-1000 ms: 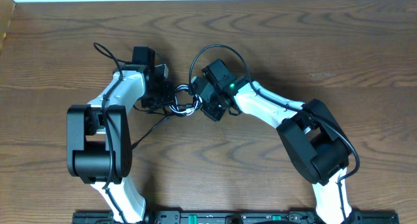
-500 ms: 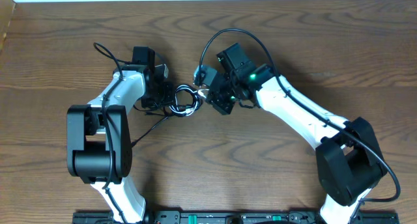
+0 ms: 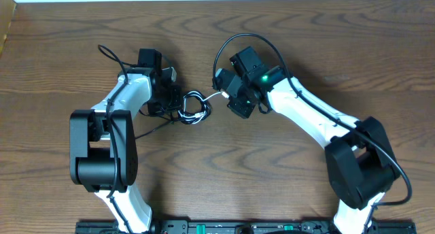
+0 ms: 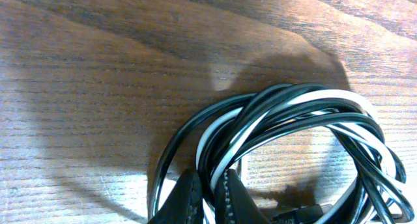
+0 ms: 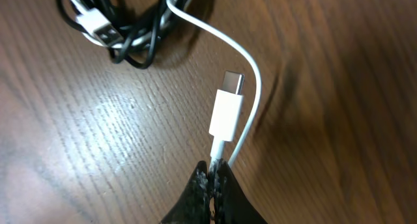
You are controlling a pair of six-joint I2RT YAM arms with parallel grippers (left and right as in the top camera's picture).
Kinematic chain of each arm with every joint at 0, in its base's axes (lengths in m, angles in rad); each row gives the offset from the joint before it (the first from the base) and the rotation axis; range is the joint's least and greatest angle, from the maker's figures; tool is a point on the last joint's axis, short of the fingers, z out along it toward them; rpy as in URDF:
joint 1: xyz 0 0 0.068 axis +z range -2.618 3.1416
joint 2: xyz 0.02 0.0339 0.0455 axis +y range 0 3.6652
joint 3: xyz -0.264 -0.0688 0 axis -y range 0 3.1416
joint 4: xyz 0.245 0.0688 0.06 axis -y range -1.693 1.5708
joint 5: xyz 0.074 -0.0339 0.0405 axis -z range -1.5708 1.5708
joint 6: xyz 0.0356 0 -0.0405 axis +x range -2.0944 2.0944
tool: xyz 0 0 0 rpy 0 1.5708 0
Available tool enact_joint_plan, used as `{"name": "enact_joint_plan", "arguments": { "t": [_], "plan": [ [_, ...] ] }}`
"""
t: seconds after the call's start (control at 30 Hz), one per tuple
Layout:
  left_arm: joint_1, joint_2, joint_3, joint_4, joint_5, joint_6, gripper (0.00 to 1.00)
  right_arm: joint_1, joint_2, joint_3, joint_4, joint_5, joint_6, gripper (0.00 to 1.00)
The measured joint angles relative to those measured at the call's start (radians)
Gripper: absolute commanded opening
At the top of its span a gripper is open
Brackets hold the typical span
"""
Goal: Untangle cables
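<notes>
Your right arm point(image 3: 299, 115) has drawn back from the tangle point(image 3: 195, 109). A second ago it was pressed right up against the knot, and now it sits off to the side of it with a short run of white cable point(image 3: 214, 94) strung between the two. The right jaws are pinched fully together on that white cable just behind its plug point(image 5: 228, 107). The plug sticks out ahead of the fingertips and the cord curves back from it towards the bundle. On the other side, your left arm point(image 3: 129, 98) has not shifted, but the left jaws have closed in over the last half second. They are now clamped on strands at the near edge of the coil, where the black cables point(image 4: 260, 110) and the white one loop round each other. Which strand they grip is hard to tell, as black and white both pass between the fingertips. The tangle itself lies on the wooden surface point(image 3: 272, 30) between the two arms, just beside the left one. With one side anchoring the knot and the other holding a free end, the white cable looks ready to be pulled out. Most of it is wound into the loops, though, so the untangling is at an early stage. Watch that a hard pull does not cinch the black loops tighter around it.
</notes>
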Motion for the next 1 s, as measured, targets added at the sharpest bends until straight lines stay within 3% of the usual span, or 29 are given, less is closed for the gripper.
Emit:
{"name": "enact_joint_plan", "arguments": {
  "t": [0.27, 0.43, 0.5, 0.57, 0.63, 0.87, 1.0],
  "plan": [
    [-0.010, 0.000, 0.000, 0.002, -0.003, 0.000, 0.08, -0.004, 0.095, -0.004, 0.002, 0.033, 0.000, 0.04],
    [-0.010, 0.000, 0.000, 0.002, 0.005, 0.000, 0.09, -0.018, 0.108, -0.005, 0.013, 0.109, 0.012, 0.28],
    [-0.010, 0.000, 0.000, 0.002, 0.026, 0.001, 0.12, -0.021, 0.108, -0.005, 0.026, 0.155, 0.029, 0.56],
    [-0.013, 0.000, -0.001, 0.001, 0.050, 0.002, 0.16, -0.023, 0.108, -0.005, 0.036, 0.191, 0.036, 0.69],
    [-0.016, 0.002, -0.003, 0.000, 0.068, 0.003, 0.17, -0.023, 0.108, -0.005, 0.041, 0.204, 0.046, 0.69],
    [-0.018, 0.002, -0.007, -0.002, 0.097, 0.006, 0.36, -0.023, 0.108, 0.000, 0.054, 0.137, 0.090, 0.72],
    [-0.018, 0.002, -0.007, -0.001, 0.105, 0.008, 0.38, -0.023, 0.108, 0.050, 0.058, 0.050, 0.123, 0.83]
  ]
}}
